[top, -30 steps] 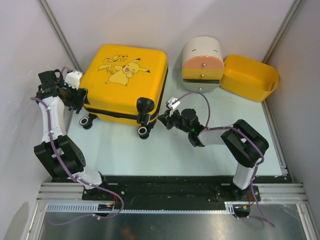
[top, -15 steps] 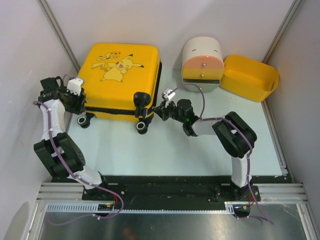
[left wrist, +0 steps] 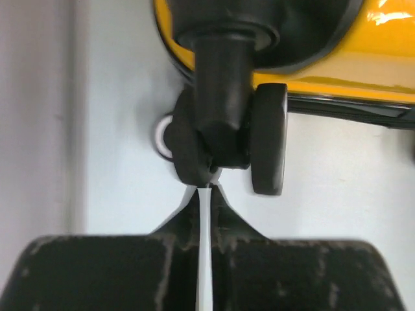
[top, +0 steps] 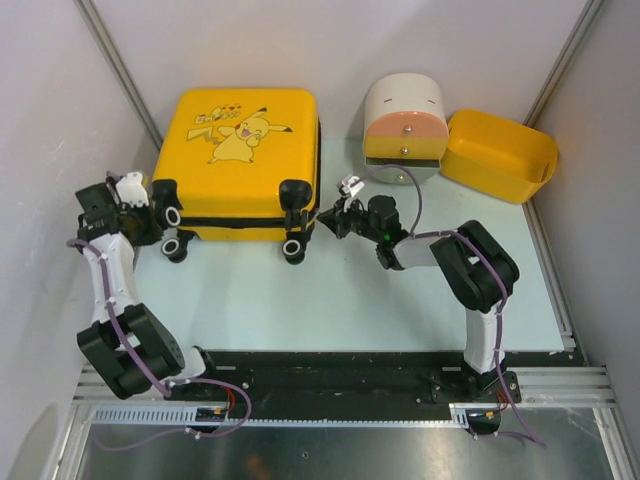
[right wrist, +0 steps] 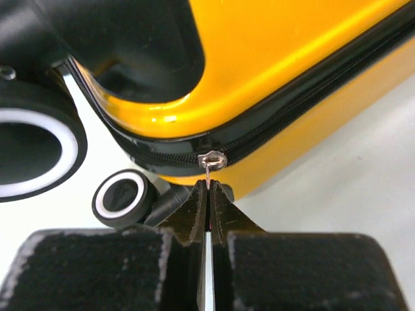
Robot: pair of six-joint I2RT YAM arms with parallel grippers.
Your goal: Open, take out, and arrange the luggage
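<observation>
While both grippers have their fingers drawn together, only one plainly has something between them. Seen from the right wrist, the right gripper is clamped on the small metal zipper pull hanging from the black zipper line of the luggage. The tab's lower end disappears between the fingertips. The left gripper shows just a thin sliver of light between its fingers. Their tips meet the underside of a black caster mount, and it cannot be told whether anything is pinched there. A black wheel stands just beside that mount.

The luggage lies flat at the back left of the table. It is closed, its glossy yellow shell facing up with the cartoon print on top. The black zipper trim runs along its near side. Its wheels point towards the arm bases, with the left gripper at the near left corner and the right gripper at the near right one.

Only the overhead view takes in the whole case. It also shows the cream-and-orange drawer cabinet and the yellow bin, which stand just beside each other to the luggage's right. The wrist views alone show the finger contact; from above, the zipper pull is too small to make out.
</observation>
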